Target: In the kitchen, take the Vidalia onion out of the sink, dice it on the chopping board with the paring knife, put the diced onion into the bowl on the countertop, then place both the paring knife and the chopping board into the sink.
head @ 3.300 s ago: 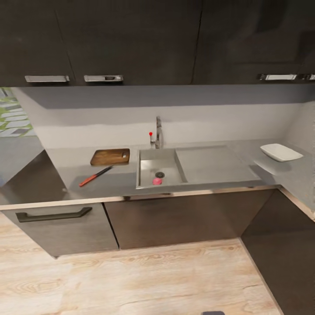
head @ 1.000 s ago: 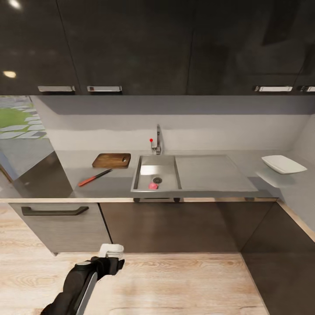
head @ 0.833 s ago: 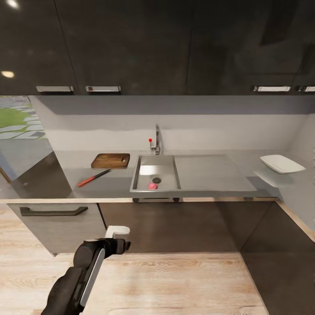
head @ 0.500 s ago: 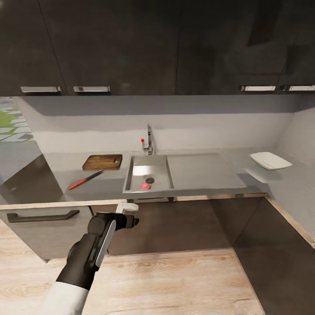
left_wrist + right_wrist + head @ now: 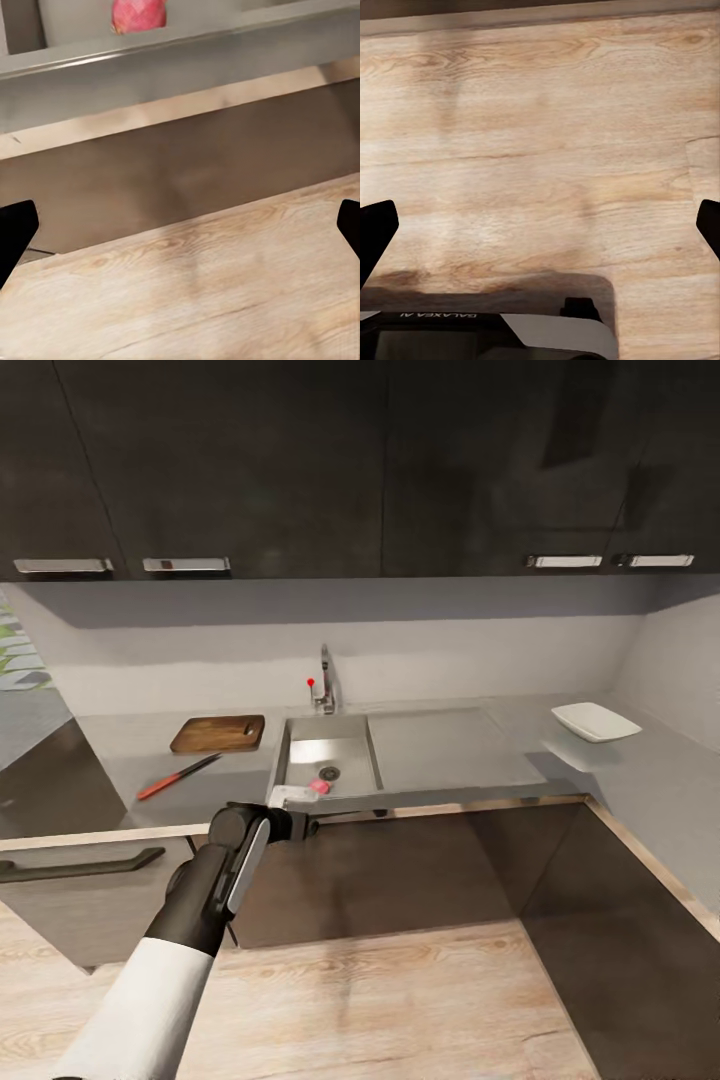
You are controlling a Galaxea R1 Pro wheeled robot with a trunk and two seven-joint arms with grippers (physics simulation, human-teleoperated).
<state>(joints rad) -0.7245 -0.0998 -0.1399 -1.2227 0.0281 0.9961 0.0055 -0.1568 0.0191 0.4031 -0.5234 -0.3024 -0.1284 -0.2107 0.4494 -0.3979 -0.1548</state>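
1. Presently the Vidalia onion (image 5: 319, 786) lies in the sink (image 5: 300, 743), at the front of the basin, just beside the round drain (image 5: 329, 772). In the left wrist view the onion (image 5: 139, 14) shows beyond the steel front edge of the tabletop.
2. Left gripper (image 5: 292, 797): raised at the tabletop's front edge, directly before the sink, close to the onion but apart from it. Its dark fingertips (image 5: 15, 236) stand wide apart at the two sides of the wrist view, spread and grasping nothing.
3. Chopping board (image 5: 218, 733): flat on the tabletop (image 5: 440, 745), left of the sink, toward the wall.
4. Paring knife (image 5: 178, 777): flat on the tabletop in front of the board, red handle toward the front edge, dark blade pointing toward the sink. Apart from the board.
5. Bowl (image 5: 595, 721): white, on the tabletop far right, well apart from the sink, past the flat drainboard (image 5: 445, 745).
6. Tap (image 5: 325, 680) with red knob (image 5: 311, 682): upright behind the basin.
7. Right gripper (image 5: 540, 225): over the wooden floor (image 5: 547, 112), fingertips (image 5: 375, 232) wide apart, released, holding nothing.
8. Dark cabinets (image 5: 300, 460) hang above the tabletop and more stand below it.
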